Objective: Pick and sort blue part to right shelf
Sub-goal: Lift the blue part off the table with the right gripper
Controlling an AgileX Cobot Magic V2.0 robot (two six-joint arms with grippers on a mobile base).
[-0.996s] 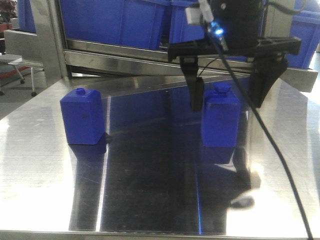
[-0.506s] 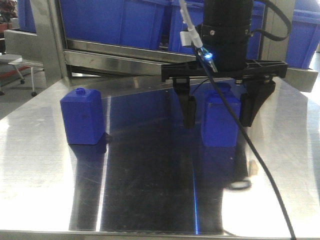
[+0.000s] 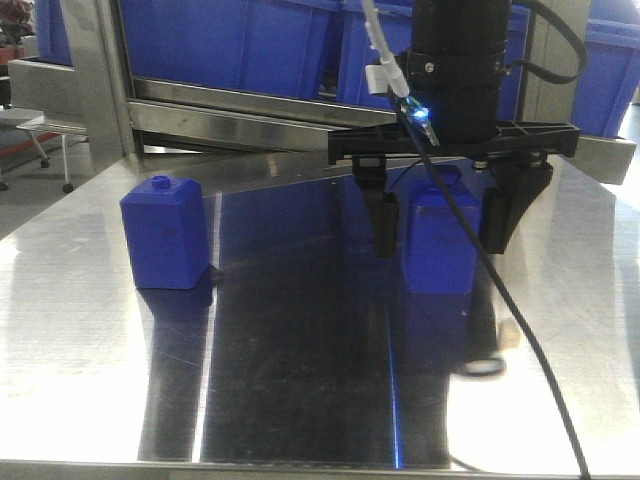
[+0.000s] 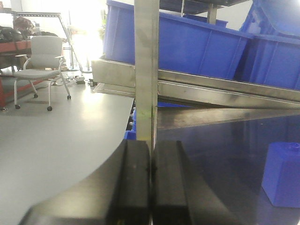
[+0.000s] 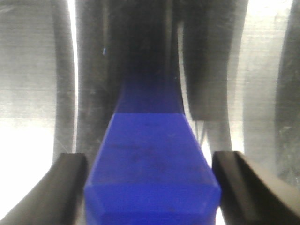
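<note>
Straddling the blue part [image 3: 430,258], my right claw [image 3: 441,243] is spread, with one finger on each side of the block. The part stands upright on the steel table [image 3: 300,390], so its long axis runs vertical, and its round cap is up under my palm. In the right wrist view its flat blue side fills the space between my fingers. The right finger shows a thin gap to it. The left finger is just beside it, and I cannot tell if it touches. Nothing is pinched yet.

I judge that the coming move depends on this: the part lies exactly between my fingers, not in front or to a side. I need only to close across its narrow width and then lift straight up.

To the left of my right claw, well apart, stands the squatter blue block [image 3: 165,235] with the small knob. I should leave that one alone. My left claw [image 4: 151,183] is further to that side, pressed together on nothing, so the right arm is clearly the nearer one.

Beyond my claw, behind the table, the right shelf [image 3: 250,125] shows its steel rail and the blue bins [image 3: 220,40] above.
</note>
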